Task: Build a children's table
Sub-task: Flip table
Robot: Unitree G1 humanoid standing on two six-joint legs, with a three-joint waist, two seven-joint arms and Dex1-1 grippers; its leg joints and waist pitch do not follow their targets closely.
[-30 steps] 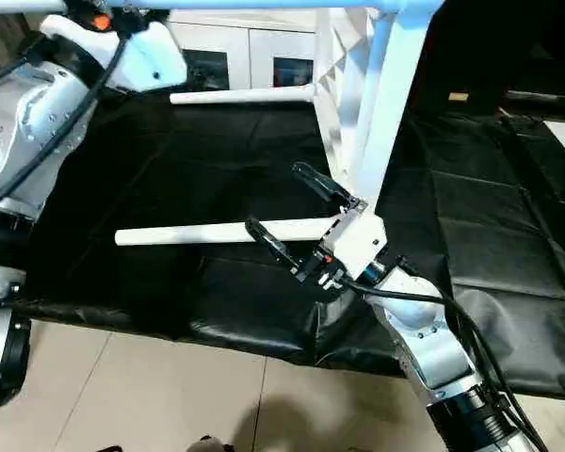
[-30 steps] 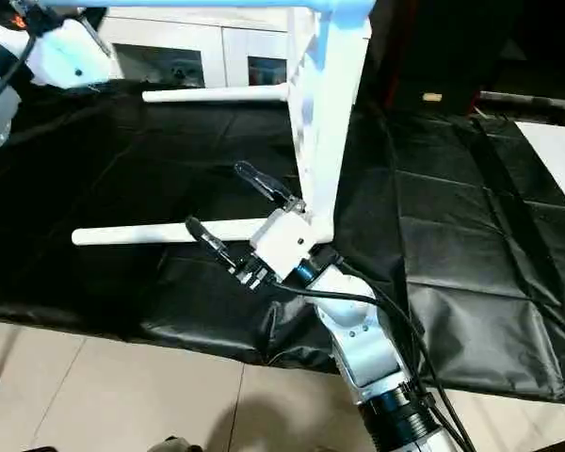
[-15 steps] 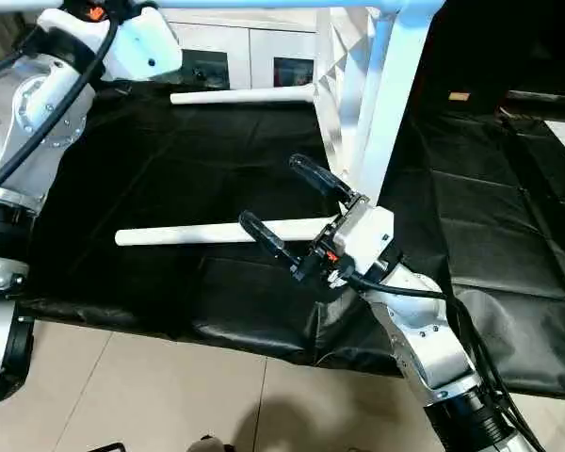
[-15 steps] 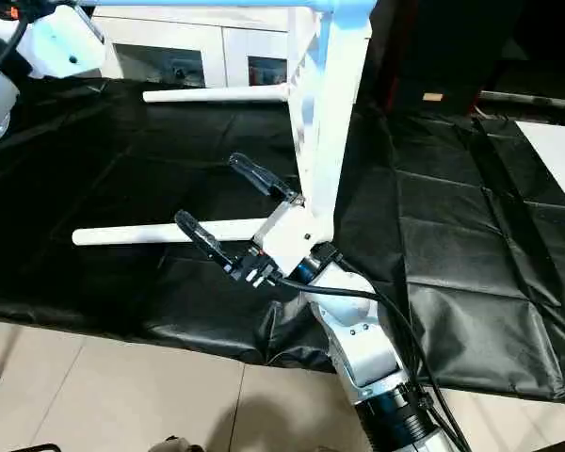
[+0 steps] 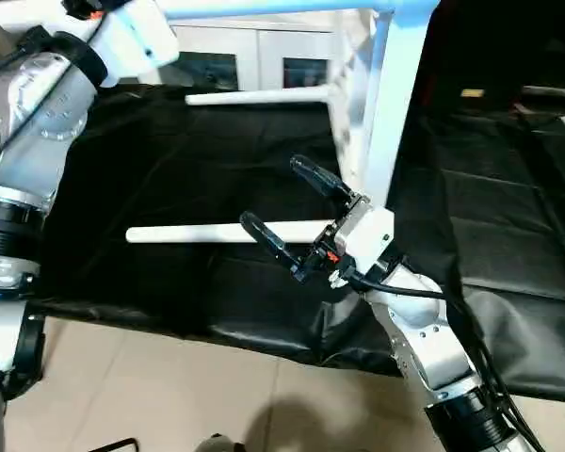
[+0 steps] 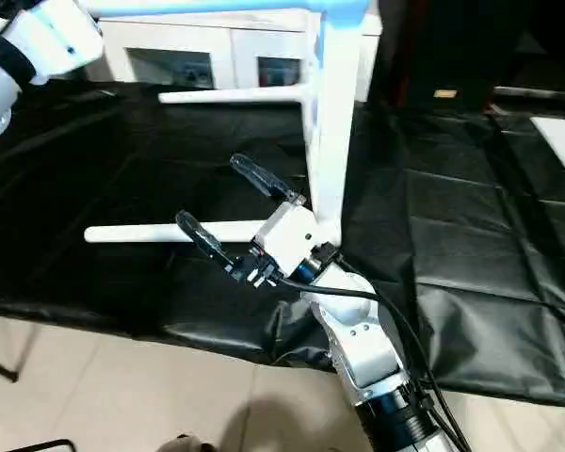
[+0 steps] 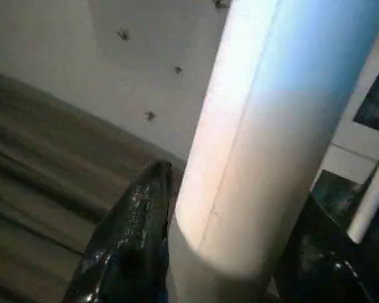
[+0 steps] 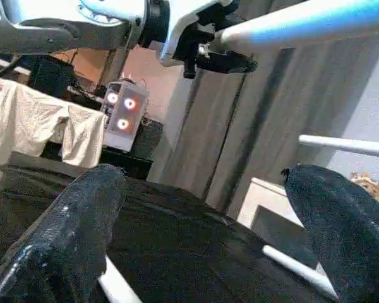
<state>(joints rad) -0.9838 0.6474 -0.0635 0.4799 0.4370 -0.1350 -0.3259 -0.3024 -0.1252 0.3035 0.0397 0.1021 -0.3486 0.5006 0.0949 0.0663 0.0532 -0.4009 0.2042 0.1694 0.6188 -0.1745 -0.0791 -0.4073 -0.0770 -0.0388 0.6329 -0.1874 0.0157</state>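
White plastic children's table (image 5: 388, 113) tipped on its side on a black sheet (image 5: 188, 160). Left gripper (image 7: 196, 252) clasps the raised round leg (image 7: 265, 126); right gripper (image 5: 287, 212), jaws spread wide, hovers beside a lower leg (image 5: 207, 233).

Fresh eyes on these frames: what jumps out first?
The white children's table, tipped on its side on the black sheet, with its legs sticking out level; one leg runs along the top of the head views, and the left claw is shut on it. Next, the right claw at centre, wide open, hovering beside the lowest leg without touching it.
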